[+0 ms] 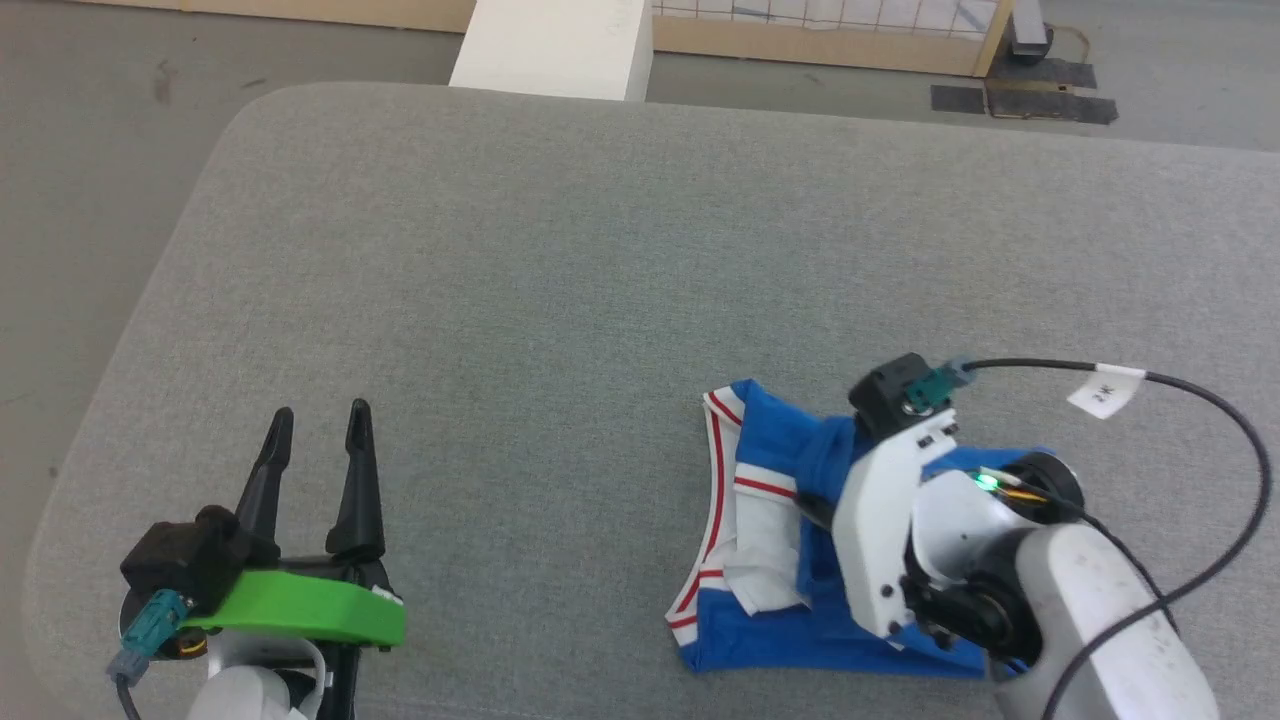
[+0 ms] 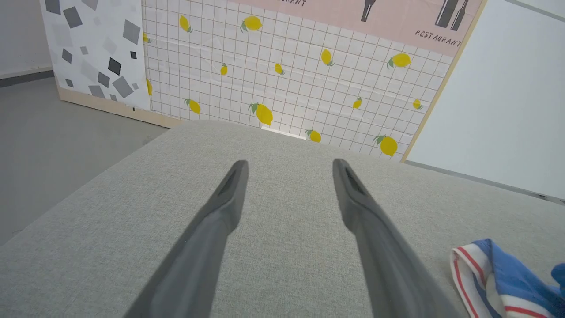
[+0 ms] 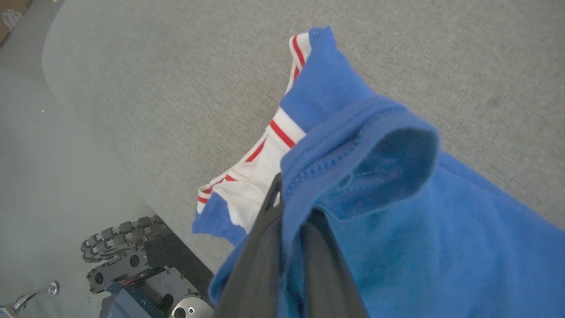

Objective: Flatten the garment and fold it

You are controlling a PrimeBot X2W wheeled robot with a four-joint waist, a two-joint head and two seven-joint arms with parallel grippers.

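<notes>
The right tool (image 3: 293,207) pinches a blue fold of the garment (image 3: 441,229) (partly folded on the grey desk (image 1: 600,250)), while the left tool (image 1: 320,418) is open, empty.

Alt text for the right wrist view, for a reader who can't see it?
The right gripper is shut on a bunched fold of the royal-blue garment, which drapes over its fingers. Behind, the white trim with red stripes lies partly folded on the grey table.

So the right tool (image 3: 289,207) has its fingers pinched on a bunched-up blue fold of the garment (image 3: 397,247), the rest partly folded on the grey tabletop (image 3: 176,79).
</notes>
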